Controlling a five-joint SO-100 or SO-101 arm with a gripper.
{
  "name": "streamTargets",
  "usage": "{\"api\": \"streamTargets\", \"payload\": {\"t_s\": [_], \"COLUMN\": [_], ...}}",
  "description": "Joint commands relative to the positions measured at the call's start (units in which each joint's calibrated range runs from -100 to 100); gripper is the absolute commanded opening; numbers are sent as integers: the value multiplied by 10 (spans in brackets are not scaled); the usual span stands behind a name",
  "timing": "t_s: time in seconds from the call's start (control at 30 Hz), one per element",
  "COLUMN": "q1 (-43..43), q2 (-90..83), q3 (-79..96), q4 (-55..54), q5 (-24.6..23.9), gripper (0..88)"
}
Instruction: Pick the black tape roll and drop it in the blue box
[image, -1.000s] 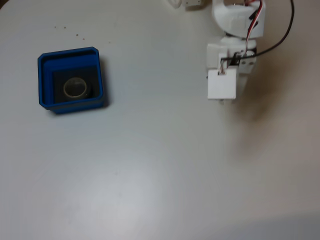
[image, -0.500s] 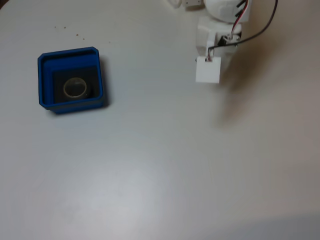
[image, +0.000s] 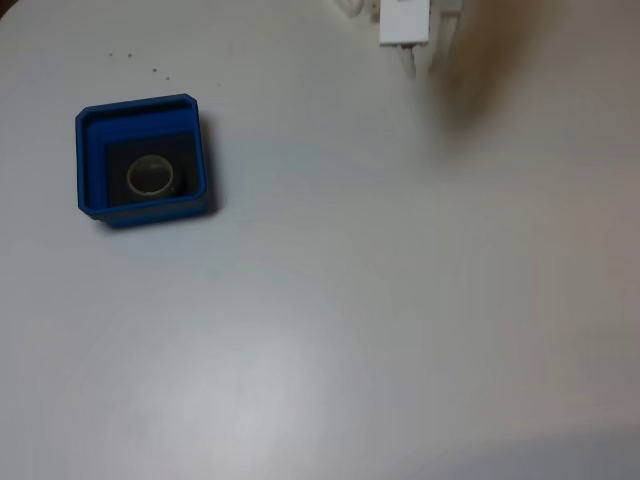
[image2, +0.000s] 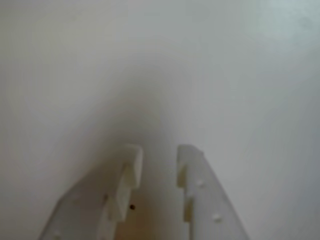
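The blue box (image: 140, 104) sits on the white table at the left of the fixed view. Inside it, flat on the dark floor, lies the black tape roll (image: 173, 183); its pale inner core stands out and its black outside blends into the floor. My gripper (image: 420, 62) is far from the box, at the top edge right of the middle, mostly cut off by the frame. The wrist view shows my gripper (image2: 159, 150) open by a narrow gap over bare table, with nothing between its white fingers (image2: 131, 170).
The white table (image: 350, 300) spreads wide and bare around the box. A few tiny dark specks (image: 140, 62) lie above the box. The arm's shadow (image: 470, 90) falls on the table below the gripper.
The arm has drawn back upward and slightly left in the fixed view, leaving most of it past the top edge. The box and the roll inside it have stayed put.
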Motion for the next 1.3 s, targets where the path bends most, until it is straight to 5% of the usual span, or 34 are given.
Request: {"api": "streamTargets", "payload": {"t_s": [0.0,0.8,1.27], "q1": [5,4,0], "q2": [-73,-513,-538], "q3": [55,387,612], "q4": [-8,-7,-9], "q5": [2,2,2], "gripper": [7,7,7]}}
